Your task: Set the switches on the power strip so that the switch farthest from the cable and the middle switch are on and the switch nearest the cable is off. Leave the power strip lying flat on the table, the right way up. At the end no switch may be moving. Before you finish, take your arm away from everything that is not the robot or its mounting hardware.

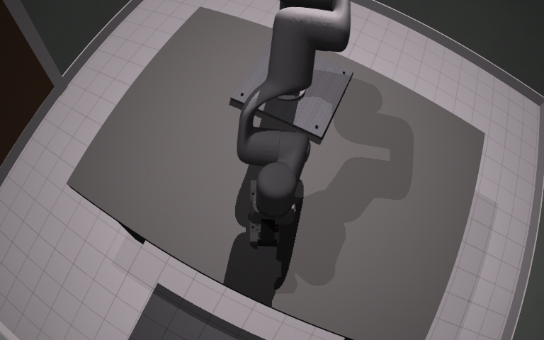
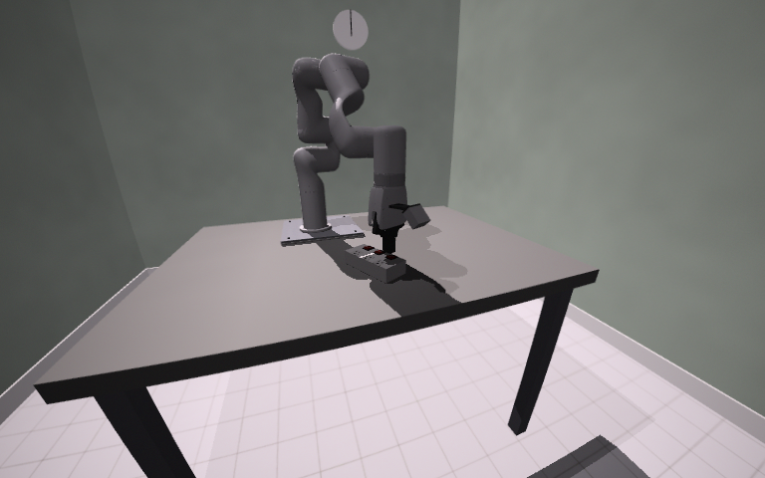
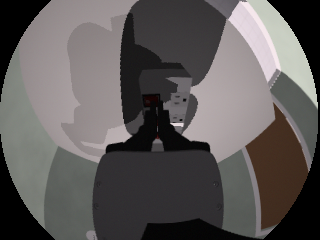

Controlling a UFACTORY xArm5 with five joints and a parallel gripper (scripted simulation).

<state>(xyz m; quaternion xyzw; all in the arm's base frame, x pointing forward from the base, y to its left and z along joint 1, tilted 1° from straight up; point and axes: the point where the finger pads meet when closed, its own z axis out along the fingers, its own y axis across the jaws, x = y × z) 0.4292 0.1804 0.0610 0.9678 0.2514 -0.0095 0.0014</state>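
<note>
The grey power strip point(image 2: 394, 274) point(image 3: 181, 82) point(image 1: 254, 241) lies flat on the table, switches and sockets upward. Three dark red switches show in the exterior view: one at the robot-base end point(image 2: 368, 248), a middle one point(image 2: 379, 252) and one at the table-edge end point(image 2: 391, 257). The last also shows as a red switch point(image 3: 151, 100) in the wrist view. Their tilts are too small and dark to read. My gripper point(image 2: 388, 250) point(image 3: 157, 108) is shut and empty, pointing down, its tips close to the table-edge-end switch; contact cannot be told. I cannot make out the cable clearly.
The robot's base plate point(image 1: 331, 100) point(image 2: 290, 236) stands behind the strip. The table's front edge point(image 2: 316, 332) runs beyond the strip's table-edge end. Arm shadows darken the strip and the table around it.
</note>
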